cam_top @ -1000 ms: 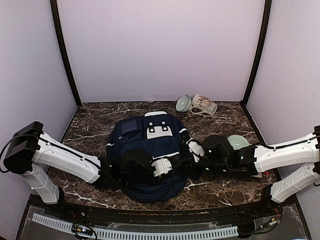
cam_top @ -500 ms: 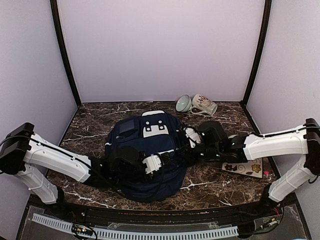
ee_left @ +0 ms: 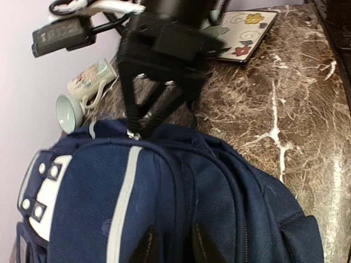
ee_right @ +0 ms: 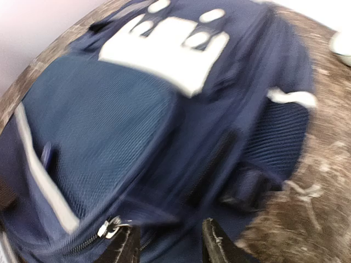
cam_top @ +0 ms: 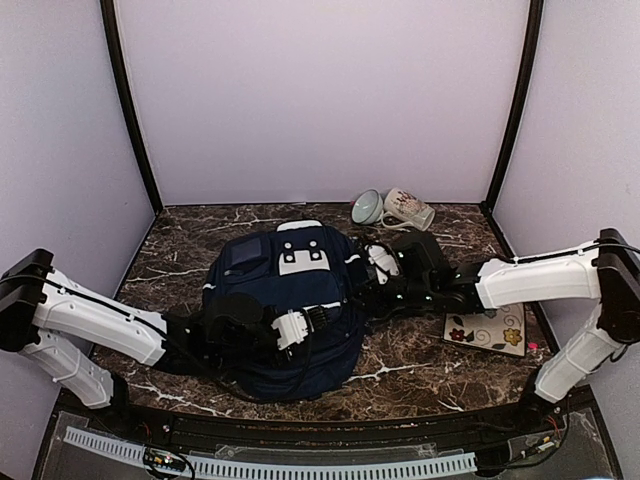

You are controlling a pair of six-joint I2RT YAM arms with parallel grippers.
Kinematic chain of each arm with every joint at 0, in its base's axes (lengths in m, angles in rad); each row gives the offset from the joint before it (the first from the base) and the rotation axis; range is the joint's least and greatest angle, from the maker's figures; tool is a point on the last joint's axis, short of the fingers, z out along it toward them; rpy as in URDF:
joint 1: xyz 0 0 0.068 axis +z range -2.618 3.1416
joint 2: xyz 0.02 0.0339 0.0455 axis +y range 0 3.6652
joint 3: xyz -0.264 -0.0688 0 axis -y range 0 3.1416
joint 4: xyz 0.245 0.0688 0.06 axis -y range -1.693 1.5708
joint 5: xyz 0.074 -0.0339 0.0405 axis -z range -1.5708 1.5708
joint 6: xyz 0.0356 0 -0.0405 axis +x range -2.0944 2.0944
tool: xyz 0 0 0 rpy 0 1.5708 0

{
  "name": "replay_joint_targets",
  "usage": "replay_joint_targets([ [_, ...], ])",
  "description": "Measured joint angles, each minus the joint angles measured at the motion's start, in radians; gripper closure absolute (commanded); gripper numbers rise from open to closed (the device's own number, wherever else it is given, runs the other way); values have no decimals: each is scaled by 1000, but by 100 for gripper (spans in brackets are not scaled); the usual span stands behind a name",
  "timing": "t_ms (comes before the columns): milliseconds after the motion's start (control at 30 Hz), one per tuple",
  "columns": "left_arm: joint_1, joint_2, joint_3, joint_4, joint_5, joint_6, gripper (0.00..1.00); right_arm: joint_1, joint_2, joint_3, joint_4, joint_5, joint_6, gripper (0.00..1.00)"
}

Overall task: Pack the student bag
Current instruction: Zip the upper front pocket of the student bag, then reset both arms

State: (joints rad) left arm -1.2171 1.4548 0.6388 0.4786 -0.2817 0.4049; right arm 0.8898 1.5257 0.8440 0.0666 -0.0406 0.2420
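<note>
left end effector (ee_left: 174, 245): jaws a crack apart, low on the student bag (ee_left: 219, 203), with a fabric ridge (ee_left: 176, 219) running between the tips. Can't tell if it's pinched or just lying there.

right end effector (ee_right: 170, 244): jaws partly apart, hovering tight over the bag's side panel. Nothing in them that I can see, but the wrist view is blurred. The zip pull (ee_right: 109, 226) is just off one tip. The white patch (ee_right: 164, 46) is further ahead, at the bag's top end.

The bag lies front-up on the counter (cam_top: 200, 240), between my two end effectors, which come at it from opposite sides. Zips look closed.

Out to the right of the right end effector, beside my forearm: flower-print pad (cam_top: 485, 330), flat. Well beyond both, by the back wall: floral mug (cam_top: 408, 209) on its side, with the pale green bowl (cam_top: 366, 207) tipped up just beside it.

My read: late, at the closing step, with all three loose items outside the bag. Next move as I see it: right moves away from the bag and left lifts off too.
</note>
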Motion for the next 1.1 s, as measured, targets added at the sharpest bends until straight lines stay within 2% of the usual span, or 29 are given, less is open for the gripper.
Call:
replay_joint_targets([
  [100,-2,-34,-15,-4,2,-24,19,-39,-44,-8,1,80,3,35],
  [200,28,-71,-20,-6,-24,-60,16,-83,-126,-33,4,140,4,26],
  [333,121,-142,-28,-19,-86,-127,15,-164,-248,-79,24,180,23,2],
  [567,291,-292,-33,-77,-292,-259,17,-402,-423,-193,72,234,78,0],
  [800,599,-476,-73,-190,-427,-422,21,-503,-441,-207,79,419,91,1],
  [967,694,-623,-266,-36,-533,-401,24,-529,-430,-266,139,483,61,0],
  [1100,779,-596,-349,87,-544,-348,22,-539,-431,-329,209,515,16,0],
])
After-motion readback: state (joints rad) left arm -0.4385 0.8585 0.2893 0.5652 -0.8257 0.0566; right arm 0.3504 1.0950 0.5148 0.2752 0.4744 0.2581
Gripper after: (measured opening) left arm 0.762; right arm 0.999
